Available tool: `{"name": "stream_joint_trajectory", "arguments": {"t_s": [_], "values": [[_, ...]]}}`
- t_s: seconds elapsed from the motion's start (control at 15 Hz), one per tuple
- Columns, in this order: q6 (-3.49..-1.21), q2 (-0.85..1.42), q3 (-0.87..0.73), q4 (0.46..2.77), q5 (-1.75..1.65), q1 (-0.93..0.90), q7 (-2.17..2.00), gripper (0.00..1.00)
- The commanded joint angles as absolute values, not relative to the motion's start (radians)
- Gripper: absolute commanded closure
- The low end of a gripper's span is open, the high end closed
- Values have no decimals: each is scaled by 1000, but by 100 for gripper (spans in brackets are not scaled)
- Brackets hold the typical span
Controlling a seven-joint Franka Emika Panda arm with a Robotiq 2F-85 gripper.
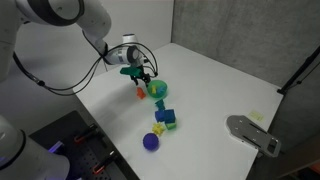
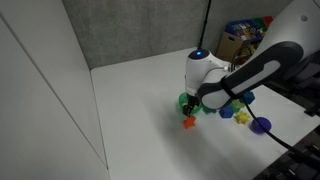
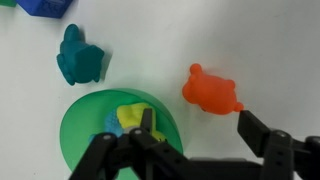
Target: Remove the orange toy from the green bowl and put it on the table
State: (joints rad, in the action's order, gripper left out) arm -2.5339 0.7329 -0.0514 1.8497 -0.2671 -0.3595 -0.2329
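Observation:
The orange toy (image 3: 211, 92) lies on the white table (image 3: 250, 40) just outside the green bowl (image 3: 80, 130). It also shows in both exterior views (image 1: 140, 93) (image 2: 188, 122), next to the bowl (image 1: 158, 89) (image 2: 184, 101). My gripper (image 3: 200, 135) is open and empty; one finger hangs over the bowl's rim and the other stands beside the toy, not touching it. In the exterior views the gripper (image 1: 143, 78) (image 2: 196, 106) hovers just above toy and bowl. A small yellow piece (image 3: 130, 118) lies inside the bowl.
A teal toy (image 3: 78, 58) lies close to the bowl and a blue block (image 3: 40, 6) beyond it. Coloured blocks (image 1: 165, 115) and a purple ball (image 1: 151, 141) (image 2: 262, 125) sit nearby. A grey object (image 1: 252, 133) rests at the table's edge.

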Motion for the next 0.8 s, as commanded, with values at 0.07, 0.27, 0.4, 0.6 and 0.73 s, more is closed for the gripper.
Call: {"name": "stream_joint_trajectory", "arguments": {"t_s": [0.07,0.27,0.4,0.6,0.73], "values": [[-2498,635,-27,1919,-261,-337,-203,0],[-2409,583,-6,1921,-245,-312,-173,0],[-2329,550,7,1911,-232,-288,-160,0],[-2219,503,21,1895,-195,-241,-146,0],[-2158,464,30,1895,-149,-200,-128,0]]}}
